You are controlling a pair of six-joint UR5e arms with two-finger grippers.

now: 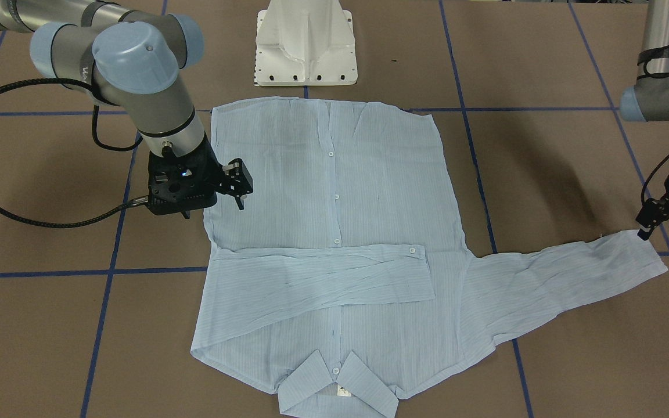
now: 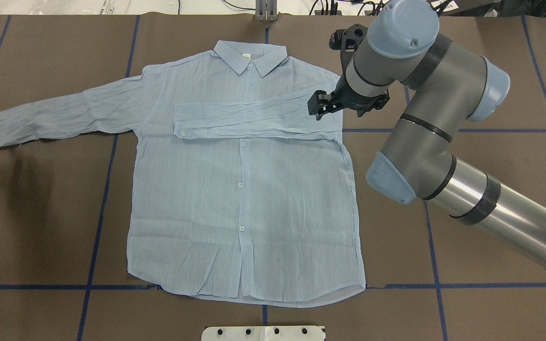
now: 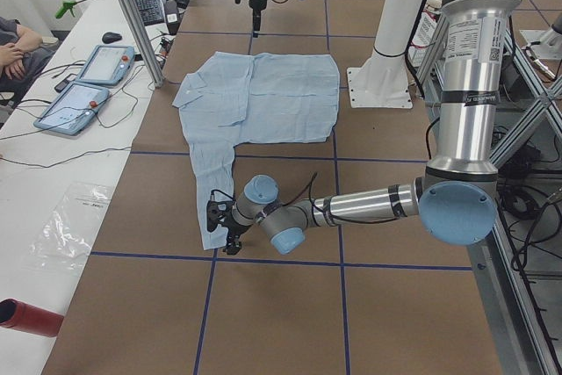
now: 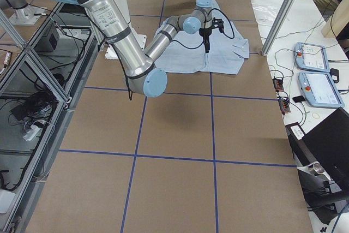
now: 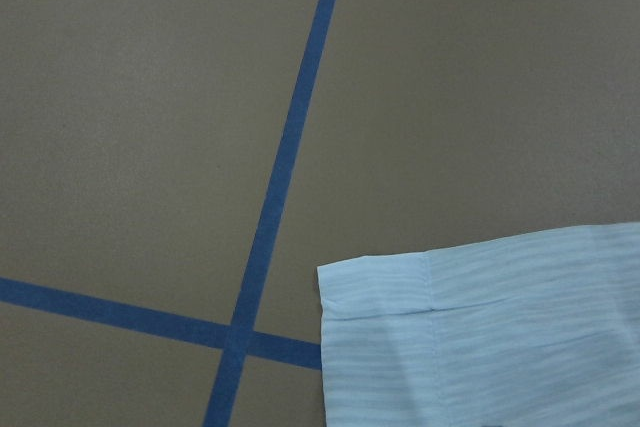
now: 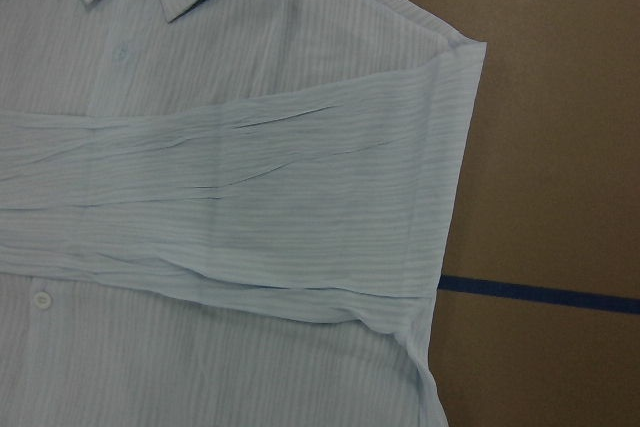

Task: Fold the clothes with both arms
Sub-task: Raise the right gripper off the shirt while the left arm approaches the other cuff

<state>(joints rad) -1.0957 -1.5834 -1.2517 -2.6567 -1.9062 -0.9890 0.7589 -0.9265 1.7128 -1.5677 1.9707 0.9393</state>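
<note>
The light blue striped shirt [image 2: 244,189] lies flat and buttoned, front up, on the brown table, collar [image 2: 250,57] away from the robot's base. One sleeve [image 2: 249,116] is folded across the chest. The other sleeve [image 2: 64,111] stretches out flat toward the robot's left. My left gripper [image 1: 661,227] hangs open just over that sleeve's cuff [image 5: 480,337], holding nothing. My right gripper [image 2: 319,105] hovers open above the shirt's edge, near the shoulder of the folded sleeve [image 6: 230,197]. No fingers show in either wrist view.
The white pedestal base [image 1: 305,43] stands just beyond the shirt's hem. Blue tape lines [image 1: 108,273] grid the table. The right arm's black cable [image 1: 21,215] loops over the table. A side bench with teach pendants [image 3: 88,85] and a person's arm [image 3: 13,41] lies past the far edge.
</note>
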